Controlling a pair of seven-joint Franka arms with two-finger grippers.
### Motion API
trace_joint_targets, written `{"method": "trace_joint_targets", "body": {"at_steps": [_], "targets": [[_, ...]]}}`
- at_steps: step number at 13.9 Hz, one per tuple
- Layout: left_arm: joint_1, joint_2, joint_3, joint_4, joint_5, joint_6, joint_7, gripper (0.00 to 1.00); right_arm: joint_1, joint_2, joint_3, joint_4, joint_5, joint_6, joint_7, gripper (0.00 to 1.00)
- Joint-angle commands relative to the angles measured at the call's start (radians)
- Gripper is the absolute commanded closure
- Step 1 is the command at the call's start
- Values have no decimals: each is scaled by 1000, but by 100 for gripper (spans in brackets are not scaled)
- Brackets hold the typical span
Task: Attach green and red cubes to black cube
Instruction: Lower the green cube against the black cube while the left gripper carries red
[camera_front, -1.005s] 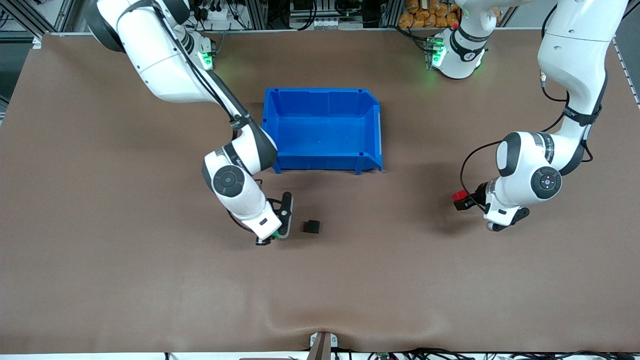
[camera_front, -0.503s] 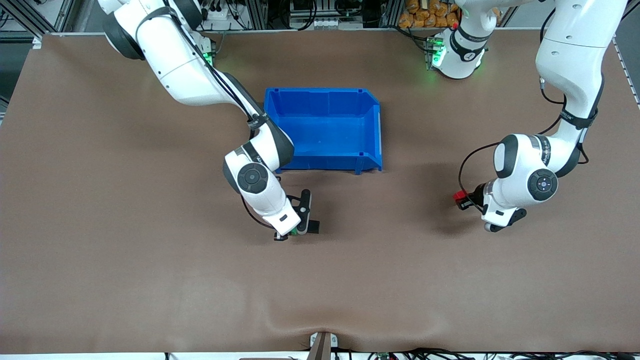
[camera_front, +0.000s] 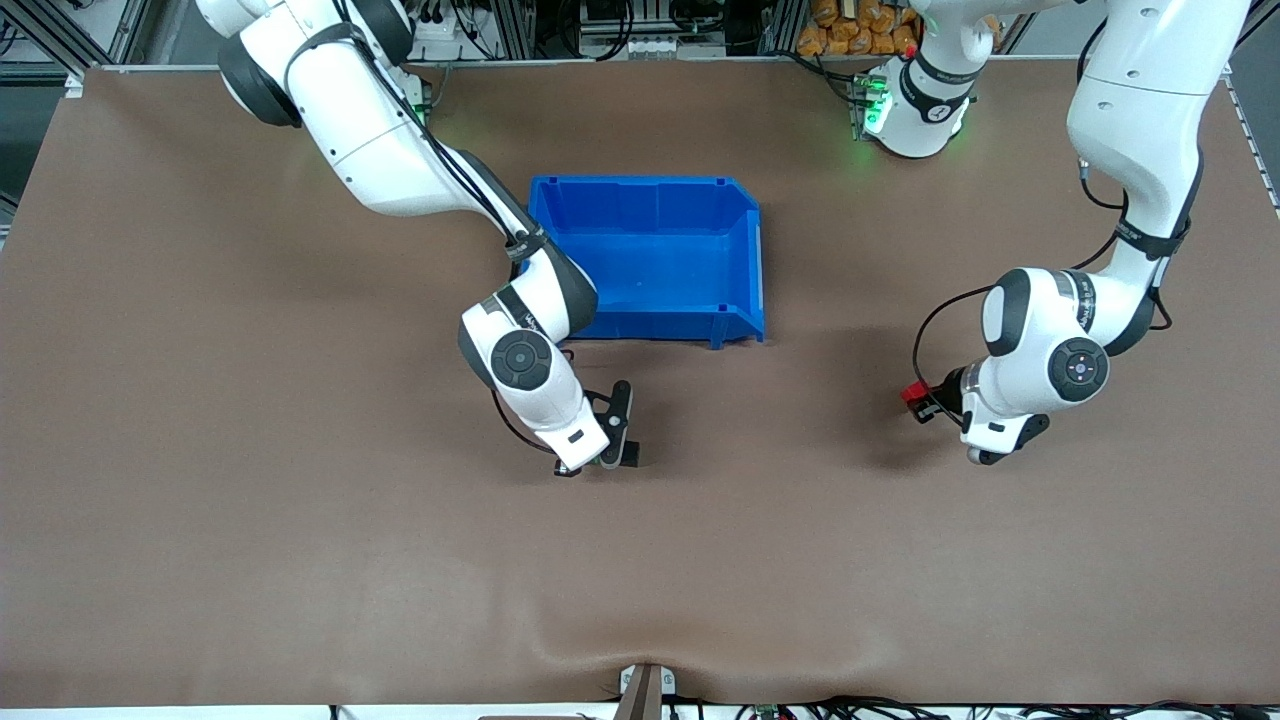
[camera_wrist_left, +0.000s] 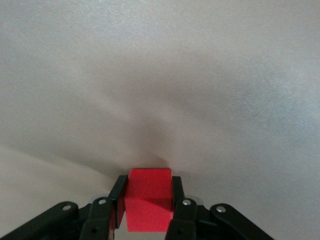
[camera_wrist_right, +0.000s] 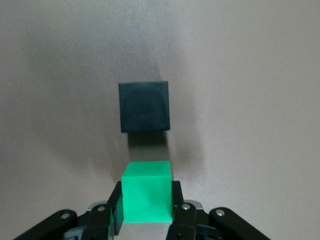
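Beside the black cube (camera_wrist_right: 144, 106), right claw (camera_wrist_right: 147, 207) pinching green cube (camera_wrist_right: 148, 191), seemingly apart, left claw (camera_wrist_left: 149, 210) pinching red cube (camera_wrist_left: 149, 199).

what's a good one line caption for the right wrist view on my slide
Right gripper holds the green cube just short of the black cube on the brown table.

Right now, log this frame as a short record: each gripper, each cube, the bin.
right gripper: shut on green cube, low over the table beside the black cube
left gripper: shut on red cube, toward the left arm's end of the table
black cube: on the table, a gap between it and the green cube
blue bin: nothing visible inside
cubes joined: none yet
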Motion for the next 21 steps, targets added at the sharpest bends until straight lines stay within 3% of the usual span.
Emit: {"method": "trace_joint_targets", "body": {"at_steps": [1, 7, 9, 10, 20, 21], "targets": [[-13, 4, -1, 32, 9, 0, -82, 100, 22, 45, -8, 67, -7, -19, 25, 100], [-62, 2, -4, 72, 7, -6, -205, 100, 27, 67, -8, 99, -5, -19, 29, 99], [-75, 8, -10, 94, 6, -6, -245, 100, 32, 69, -8, 100, -5, -19, 57, 95], [-82, 10, -10, 105, 6, -6, -278, 100, 33, 69, -8, 100, -5, -21, 57, 89], [-259, 137, -11, 359, -63, -6, -708, 100, 39, 70, -8, 100, -5, -23, 60, 81], [-273, 149, -11, 376, -63, -6, -742, 100, 41, 70, -8, 100, -5, -23, 60, 77]]}}
